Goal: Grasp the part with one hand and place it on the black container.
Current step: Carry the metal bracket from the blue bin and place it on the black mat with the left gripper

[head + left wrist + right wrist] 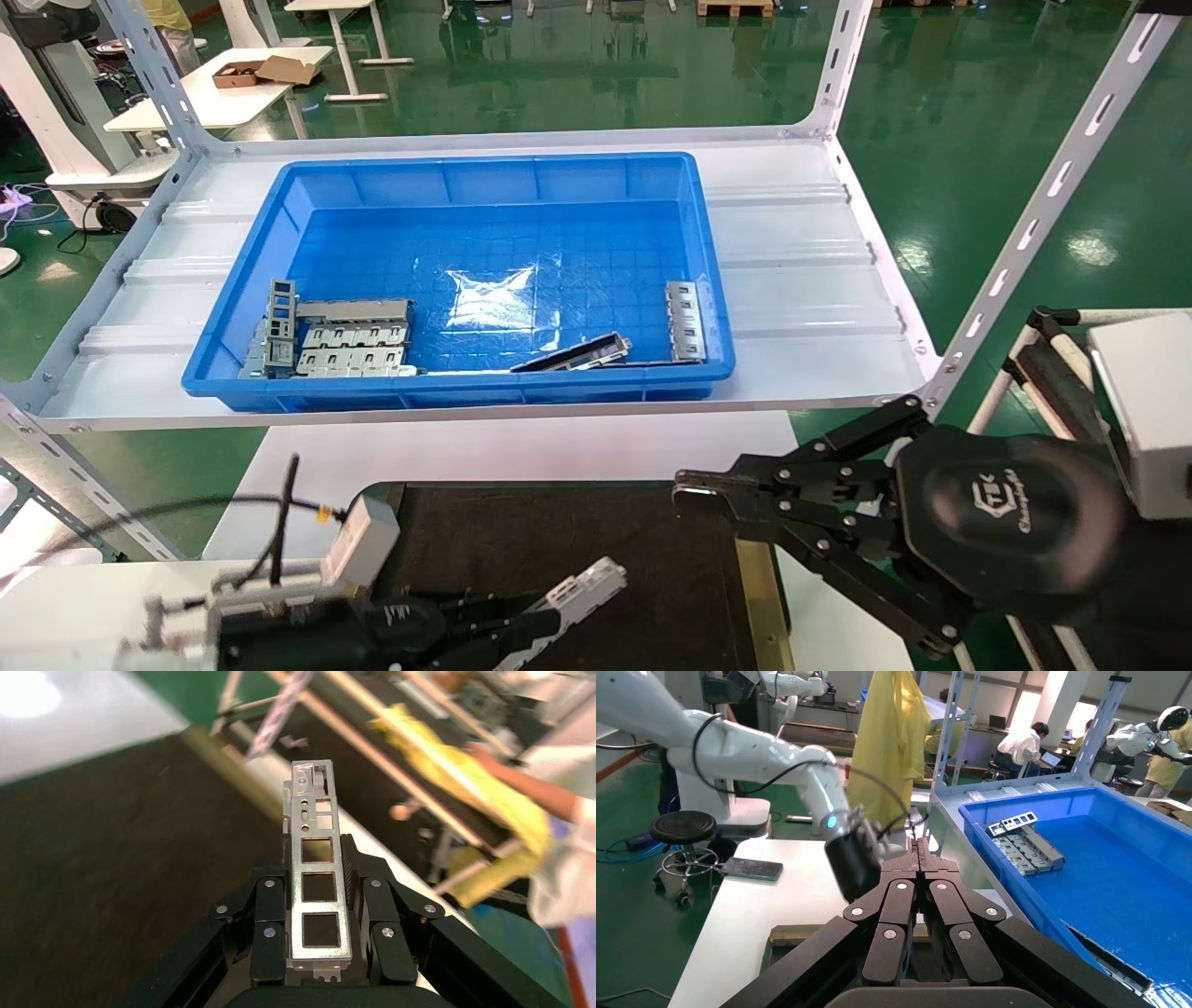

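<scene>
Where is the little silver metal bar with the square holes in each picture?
Head view: silver metal bar at bottom centre, held by the left gripper over the black tray.
Left wrist view: centre, between black fingers.
Right wrist view: not visible.
Shared landmark: black tray.

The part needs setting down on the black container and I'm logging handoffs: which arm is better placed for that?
Left. The left gripper already clamps the part above the black container; the right gripper is shut and empty.

Head camera overlooks bin (466, 280); wrist cameras close.
</scene>
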`<act>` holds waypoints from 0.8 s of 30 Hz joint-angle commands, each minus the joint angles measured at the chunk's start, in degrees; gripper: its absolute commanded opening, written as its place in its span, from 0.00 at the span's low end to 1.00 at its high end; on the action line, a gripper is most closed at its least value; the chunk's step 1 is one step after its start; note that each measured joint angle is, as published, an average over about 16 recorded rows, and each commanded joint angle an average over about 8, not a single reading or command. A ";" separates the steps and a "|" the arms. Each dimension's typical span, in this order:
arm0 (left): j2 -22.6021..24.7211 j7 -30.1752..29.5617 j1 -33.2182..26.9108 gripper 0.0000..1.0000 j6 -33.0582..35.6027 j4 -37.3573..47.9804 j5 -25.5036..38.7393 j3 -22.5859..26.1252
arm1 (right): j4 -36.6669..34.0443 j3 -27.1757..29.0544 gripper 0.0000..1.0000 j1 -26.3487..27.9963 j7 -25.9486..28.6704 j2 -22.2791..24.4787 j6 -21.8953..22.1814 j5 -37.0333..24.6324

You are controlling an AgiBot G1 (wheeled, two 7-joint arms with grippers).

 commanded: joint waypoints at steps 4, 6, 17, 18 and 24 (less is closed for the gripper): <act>0.44 -4.74 7.40 0.00 -12.66 -6.18 2.49 0.01 | 0.00 0.00 0.00 0.00 0.00 0.00 0.00 0.00; 1.41 -6.84 9.60 0.00 -18.05 -7.92 3.63 0.10 | 0.00 -0.01 0.00 0.00 0.00 0.00 0.00 0.00; 9.17 -17.73 15.81 0.00 -42.46 -11.87 10.80 2.96 | 0.00 -0.02 0.00 0.00 -0.01 0.01 0.01 0.01; 9.92 -18.52 15.99 0.00 -44.19 -11.70 11.49 3.38 | 0.00 -0.02 0.00 0.00 -0.01 0.01 0.01 0.01; 13.97 -22.43 16.13 0.00 -52.41 -9.81 14.82 5.79 | 0.00 -0.02 0.00 0.01 -0.01 0.01 0.01 0.01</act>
